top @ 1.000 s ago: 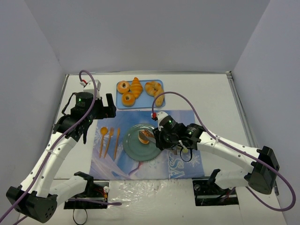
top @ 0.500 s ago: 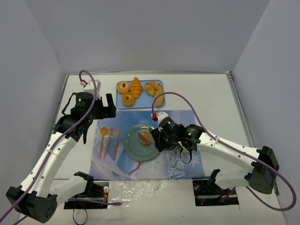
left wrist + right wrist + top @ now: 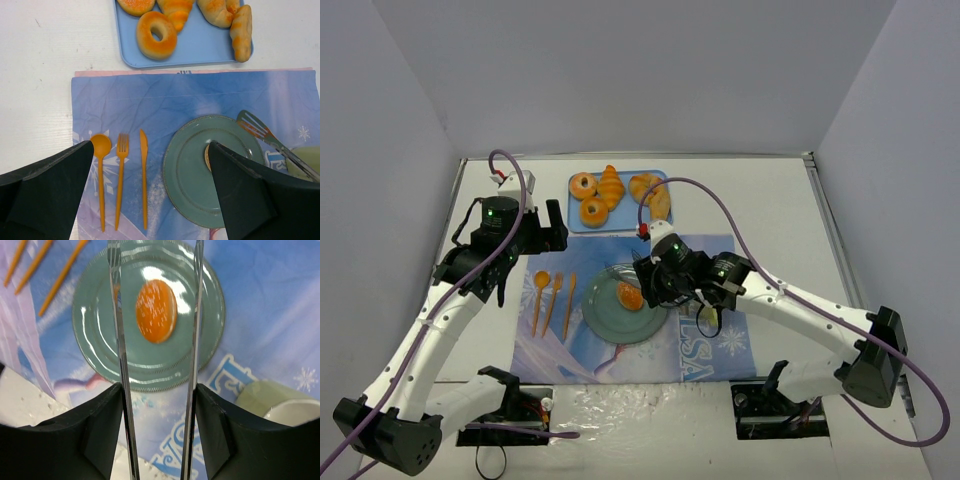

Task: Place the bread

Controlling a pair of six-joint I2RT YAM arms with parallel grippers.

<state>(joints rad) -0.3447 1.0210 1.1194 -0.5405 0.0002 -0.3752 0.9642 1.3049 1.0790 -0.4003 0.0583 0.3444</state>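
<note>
Tongs point(image 3: 116, 315) run lengthwise out of the right gripper point(image 3: 157, 387). Its fingers bear on the two arms from outside, so we read a hold on the tool itself, light enough that the blades stand well apart with nothing pinched between them. Near that gripper a pale green cup point(image 3: 260, 400) stands on the placemat point(image 3: 260, 300), clear of the plate and out of the tongs' line.

Beyond the fingers lies the green plate point(image 3: 95, 325). The bread point(image 3: 156, 311), a round orange bun, rests flat on it a little off centre. The wrist view shows the blades framing it, though as far as we can tell neither touches it. We judge the placing done in substance, since the bread sits on the plate free of the tool. What we think is left is to draw the tongs away without nudging it.

Beside the plate an orange spoon point(image 3: 100, 150), fork point(image 3: 121, 170) and knife point(image 3: 144, 175) lie parallel on the mat as a place setting, with the plate as its centre. The left gripper point(image 3: 150, 150) hangs above that stretch, fingers wide apart and empty. We take it to be parked where it blocks nothing.

Farthest off, just past the mat's far edge, the blue tray point(image 3: 200, 50) carries the other pastries point(image 3: 156, 35), doughnuts and croissants, kept well apart from the setting as stock.
</note>
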